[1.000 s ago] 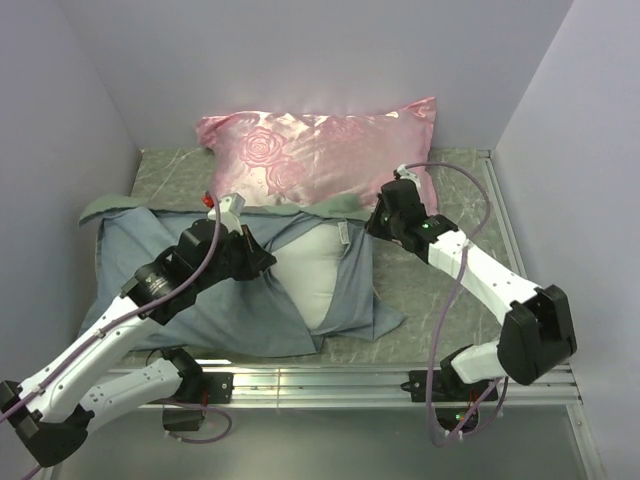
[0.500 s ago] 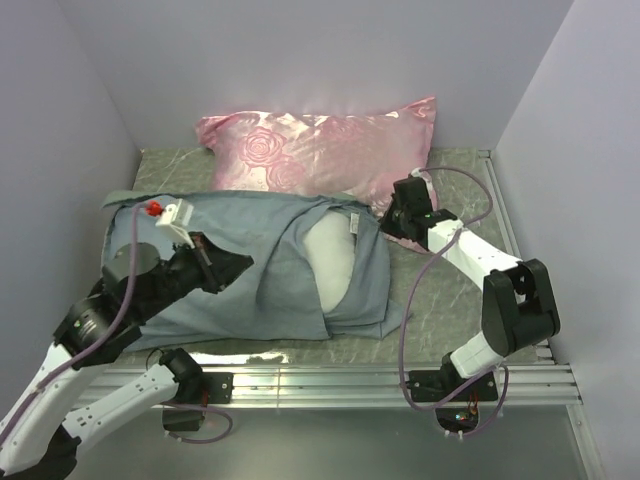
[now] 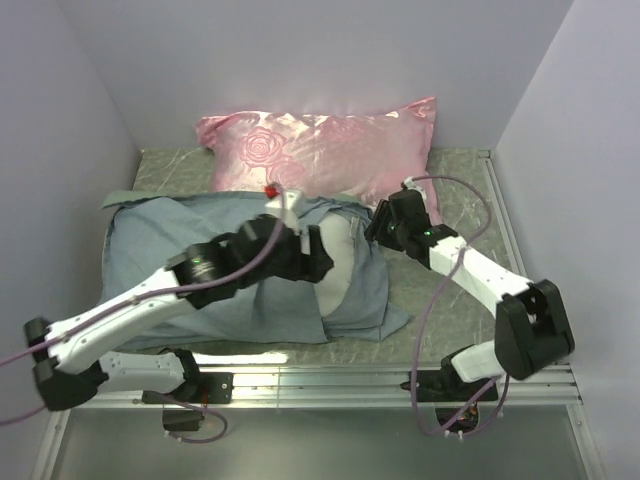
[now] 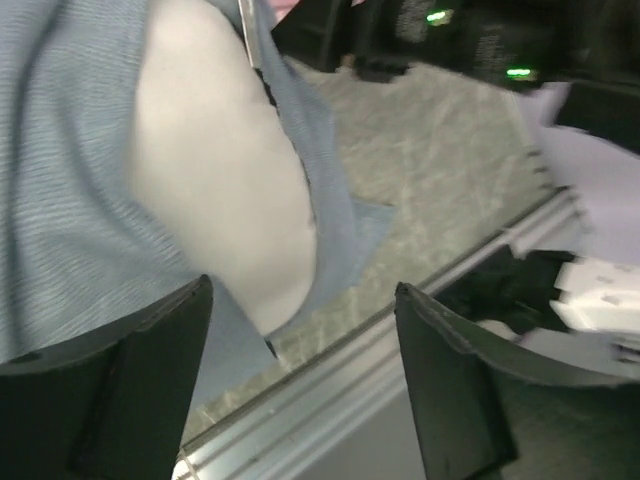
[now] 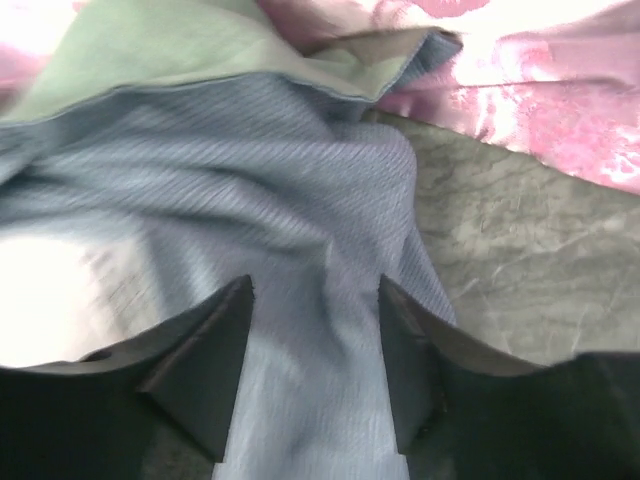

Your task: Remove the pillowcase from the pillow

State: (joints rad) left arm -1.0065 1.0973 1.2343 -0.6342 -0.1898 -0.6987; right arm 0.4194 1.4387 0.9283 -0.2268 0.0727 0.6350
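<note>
The pillowcase point(image 3: 170, 235) lies grey-blue side out across the left and middle of the table, with a green edge point(image 5: 170, 50) at its back. The off-white pillow point(image 3: 340, 270) bulges out of its open right end. My left gripper point(image 3: 318, 265) hangs open over that opening; in the left wrist view the left gripper point(image 4: 302, 287) holds nothing, with the pillow point(image 4: 220, 180) and the pillowcase point(image 4: 60, 200) beyond its fingers. My right gripper point(image 3: 373, 230) is open at the case's back right corner. In the right wrist view the right gripper point(image 5: 315, 285) straddles a fold of the pillowcase point(image 5: 300, 170).
A shiny pink rose-patterned pillow point(image 3: 320, 150) leans against the back wall, right behind the case. The metal rail point(image 3: 400, 380) runs along the near edge. Walls close in on the left, back and right. Bare marbled tabletop point(image 3: 460, 200) shows at the right.
Both grippers have opened. My left arm moved a little right to above the pillow's exposed end. My right gripper came down a little at the case's edge.
</note>
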